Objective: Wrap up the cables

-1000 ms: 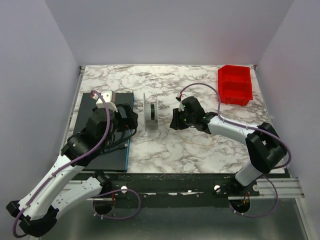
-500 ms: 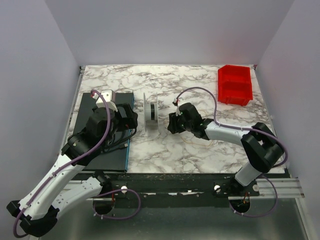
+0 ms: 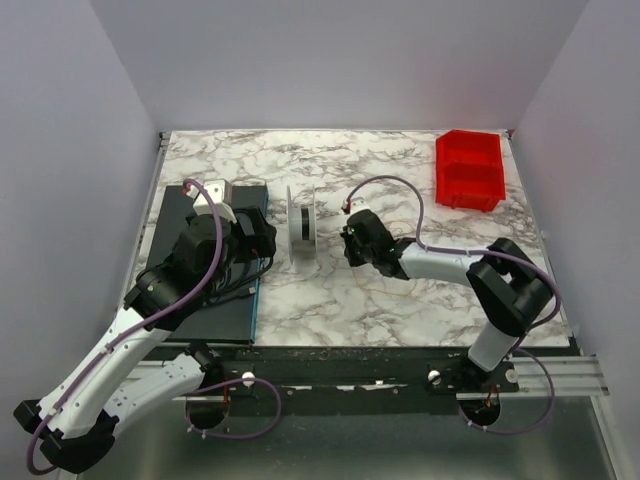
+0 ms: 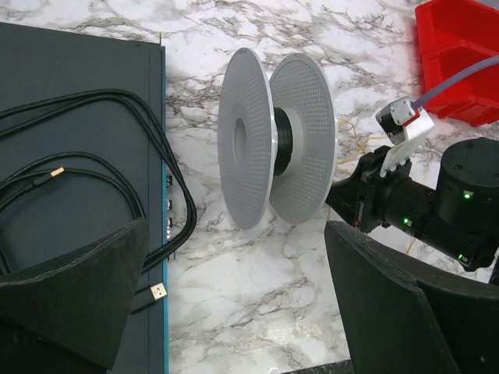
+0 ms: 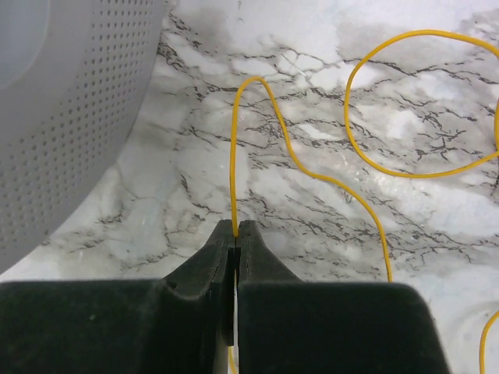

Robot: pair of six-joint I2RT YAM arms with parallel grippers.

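Counting as I go: I'm seeing one white spool (image 4: pixel 277 148), standing on its two discs (image 4: pixel 245 148). I'm spotting one red bin (image 3: pixel 470 172) and one dark board (image 3: pixel 225 315). On the board, black cords (image 4: pixel 93 101) are showing two plug ends (image 4: pixel 157 292); one cord or two, I'm not managing to tell. I'm following one yellow wire (image 5: pixel 234 156) in several loops. And I'm running two tools: left gripper (image 3: pixel 262 238), right gripper (image 5: pixel 235 234).

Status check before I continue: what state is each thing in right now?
Wire: pinched at one point, rest in loose loops on table.
Right claw: shut on wire.
Left claw: open, empty.
Spool: upright on its rims, no wire seen wound on it.
Cords: loose loops on mat.
Bin: upright, looks empty.
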